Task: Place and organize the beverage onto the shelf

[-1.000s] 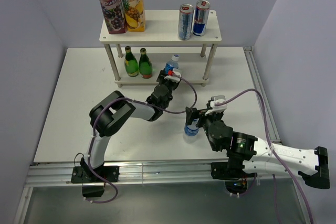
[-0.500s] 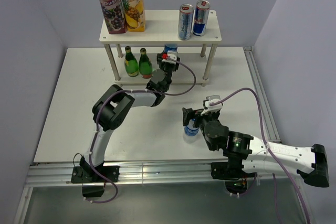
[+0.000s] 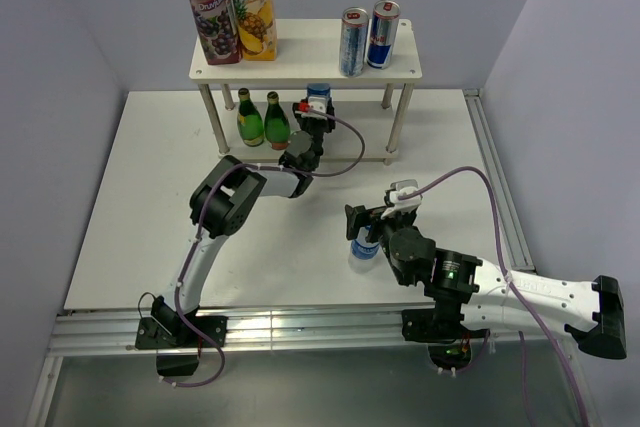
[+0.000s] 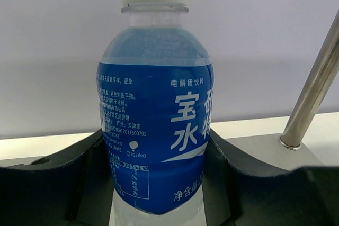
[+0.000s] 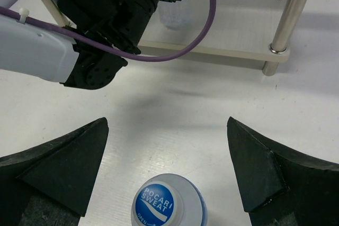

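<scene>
Status | left hand (image 3: pixel 314 115) clamps blue bottle (image 4: pixel 156 130) at lower board of shelf (image 3: pixel 300 65) | I see right hand (image 5: pixel 167 130) spread wide above second bottle (image 5: pixel 168 205) on tabletop (image 3: pixel 150 207).

Pocari Sweat bottle (image 5: pixel 168 205) stands between wide-spread jaws — left arm (image 5: pixel 100 30) beyond.

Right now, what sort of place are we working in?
Probably a lab robot cell, not a shop: a white table, plain lilac wall panels boxing it in, and an aluminium rail along its near edge.
</scene>
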`<state>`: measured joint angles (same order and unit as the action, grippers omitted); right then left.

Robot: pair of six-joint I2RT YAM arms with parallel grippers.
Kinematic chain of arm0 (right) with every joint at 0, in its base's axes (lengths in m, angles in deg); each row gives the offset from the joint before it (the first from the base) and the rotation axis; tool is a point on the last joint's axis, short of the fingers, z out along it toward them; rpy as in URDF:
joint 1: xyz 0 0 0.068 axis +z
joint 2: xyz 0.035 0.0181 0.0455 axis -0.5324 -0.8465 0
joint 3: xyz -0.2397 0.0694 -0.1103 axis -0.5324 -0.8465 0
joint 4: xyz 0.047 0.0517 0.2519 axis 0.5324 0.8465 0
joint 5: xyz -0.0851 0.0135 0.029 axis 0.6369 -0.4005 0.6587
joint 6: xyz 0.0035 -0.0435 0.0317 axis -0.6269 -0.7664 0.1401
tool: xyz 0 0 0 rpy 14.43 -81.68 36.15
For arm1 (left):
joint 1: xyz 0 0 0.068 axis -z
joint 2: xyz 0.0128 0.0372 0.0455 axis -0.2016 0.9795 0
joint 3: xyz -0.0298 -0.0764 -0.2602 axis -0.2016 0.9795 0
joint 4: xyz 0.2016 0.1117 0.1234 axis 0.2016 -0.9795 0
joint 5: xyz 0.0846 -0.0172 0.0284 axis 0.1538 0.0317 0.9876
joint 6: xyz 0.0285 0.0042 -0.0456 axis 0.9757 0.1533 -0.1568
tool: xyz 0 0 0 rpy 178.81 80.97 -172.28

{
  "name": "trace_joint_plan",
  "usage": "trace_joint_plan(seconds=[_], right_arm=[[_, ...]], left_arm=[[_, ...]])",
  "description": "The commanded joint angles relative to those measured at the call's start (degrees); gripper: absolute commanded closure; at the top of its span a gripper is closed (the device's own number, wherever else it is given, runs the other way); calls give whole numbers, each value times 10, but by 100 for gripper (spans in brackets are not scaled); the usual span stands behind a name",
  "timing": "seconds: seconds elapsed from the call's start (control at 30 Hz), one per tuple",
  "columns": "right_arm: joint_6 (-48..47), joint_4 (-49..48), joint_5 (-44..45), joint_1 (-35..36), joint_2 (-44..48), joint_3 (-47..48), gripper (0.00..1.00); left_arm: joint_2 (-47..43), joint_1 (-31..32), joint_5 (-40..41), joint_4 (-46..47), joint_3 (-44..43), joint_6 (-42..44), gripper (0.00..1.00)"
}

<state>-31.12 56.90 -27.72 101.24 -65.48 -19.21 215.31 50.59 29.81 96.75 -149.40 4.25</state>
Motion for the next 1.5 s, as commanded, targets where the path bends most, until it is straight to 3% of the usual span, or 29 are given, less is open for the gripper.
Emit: trace_joint_plan(seconds=[0.0, 0.17, 0.2, 0.3, 0.4, 1.07, 1.47], right_arm=[[-4, -28, -3, -5, -4, 10, 0], [-2, -27, -6, -7, -4, 12, 0], [-1, -26, -7, -7, -4, 12, 0], [0, -26, -8, -6, 0, 11, 0], [1, -25, -7, -7, 3, 10, 0], [6, -19, 0, -6, 19, 10, 0], [9, -15, 12, -7, 40, 5, 0]], left_arm=[[-6, 1, -16, 343, 0, -28, 72], [-24, 2, -28, 343, 51, -21, 41], [-26, 4, -26, 344, 57, -21, 30], [-32, 9, -26, 343, 81, -8, 16], [-36, 16, -22, 343, 99, 1, 8], [-127, 66, 24, 343, 206, 44, 4], [-256, 127, 100, 343, 376, 89, 3]])
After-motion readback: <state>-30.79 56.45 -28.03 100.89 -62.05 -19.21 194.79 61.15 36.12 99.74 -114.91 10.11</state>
